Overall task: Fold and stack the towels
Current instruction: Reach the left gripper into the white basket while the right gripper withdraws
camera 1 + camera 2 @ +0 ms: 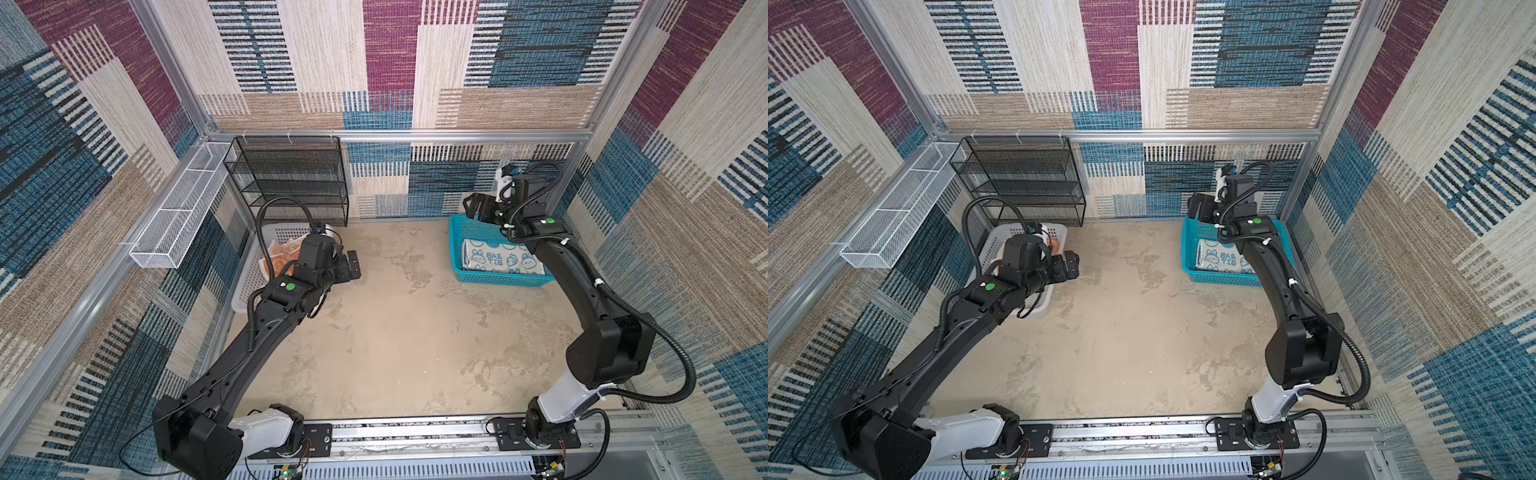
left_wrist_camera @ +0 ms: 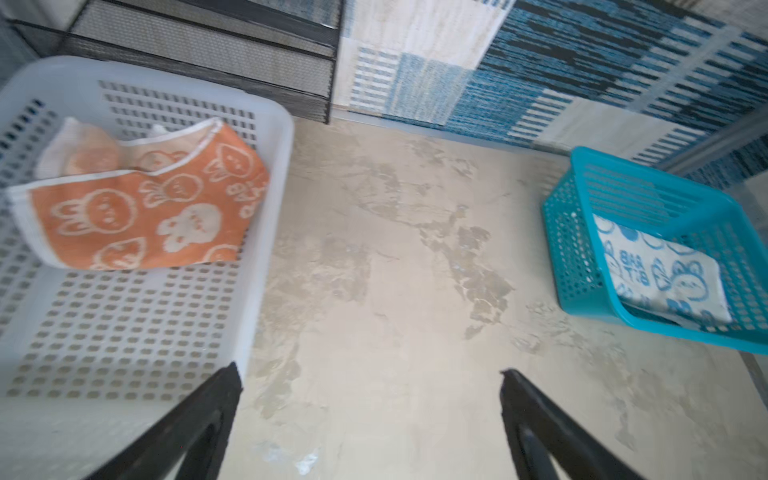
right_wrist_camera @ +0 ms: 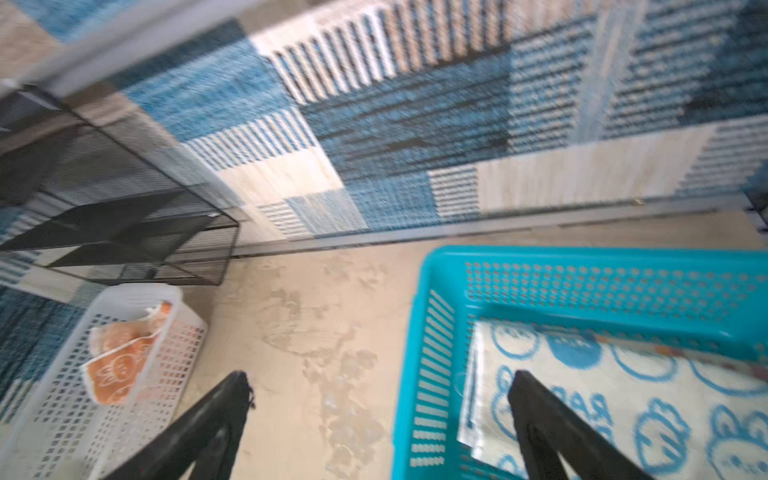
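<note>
left wrist view: crumpled orange cloth towel w/ white cartoon faces (image 2: 141, 208) lies in the white perforated plastic basket (image 2: 266, 249), toward its back end. folded teal-white rabbit towel (image 2: 665, 278) sits flat in the teal plastic basket (image 2: 573, 249) across the table. my left gripper (image 2: 370, 374) has fingers spread wide, nothing btwn them, over the beige mottled tabletop (image 2: 395, 270) just beside the white basket. my right gripper (image 3: 380, 376) is spread too, empty, above the teal basket's corner. black wire-mesh rack (image 1: 291, 178) stands at the back wall.
</note>
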Controlling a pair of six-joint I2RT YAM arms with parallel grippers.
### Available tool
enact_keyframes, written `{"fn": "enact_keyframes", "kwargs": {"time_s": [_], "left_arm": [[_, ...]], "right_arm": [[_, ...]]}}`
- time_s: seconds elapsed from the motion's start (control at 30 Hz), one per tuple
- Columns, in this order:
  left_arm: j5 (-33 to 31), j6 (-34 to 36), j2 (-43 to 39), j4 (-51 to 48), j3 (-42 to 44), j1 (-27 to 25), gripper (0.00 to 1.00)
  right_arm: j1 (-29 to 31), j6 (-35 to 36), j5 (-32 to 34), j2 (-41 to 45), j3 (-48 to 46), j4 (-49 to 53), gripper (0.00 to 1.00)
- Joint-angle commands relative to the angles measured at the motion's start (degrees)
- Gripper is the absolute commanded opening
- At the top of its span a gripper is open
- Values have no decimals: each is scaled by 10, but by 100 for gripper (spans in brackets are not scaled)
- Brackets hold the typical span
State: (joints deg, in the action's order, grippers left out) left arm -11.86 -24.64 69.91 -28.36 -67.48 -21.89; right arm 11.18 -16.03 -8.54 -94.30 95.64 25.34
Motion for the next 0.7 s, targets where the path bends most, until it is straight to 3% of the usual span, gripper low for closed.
{"fn": "enact_keyframes", "kwargs": {"time_s": [0.0,0.1,0.17,0.33,0.53,0.67], "left_arm": [[-14,13,-13,-49,6,32,100],[-4,13,-15,-90,2,65,100],[7,15,-11,-114,0,98,100],[77,19,25,-146,2,206,100],[140,15,88,-158,-10,297,100],[148,12,141,-153,-36,320,100]], "right_arm": [[9,-68,-39,30,-50,-89,99],[10,-106,-145,51,-129,-192,99],[23,-100,-203,22,-113,-195,99],[142,-22,-121,-76,-2,-155,99],[285,88,5,-280,274,-43,99],[332,133,47,-412,458,16,99]]}}
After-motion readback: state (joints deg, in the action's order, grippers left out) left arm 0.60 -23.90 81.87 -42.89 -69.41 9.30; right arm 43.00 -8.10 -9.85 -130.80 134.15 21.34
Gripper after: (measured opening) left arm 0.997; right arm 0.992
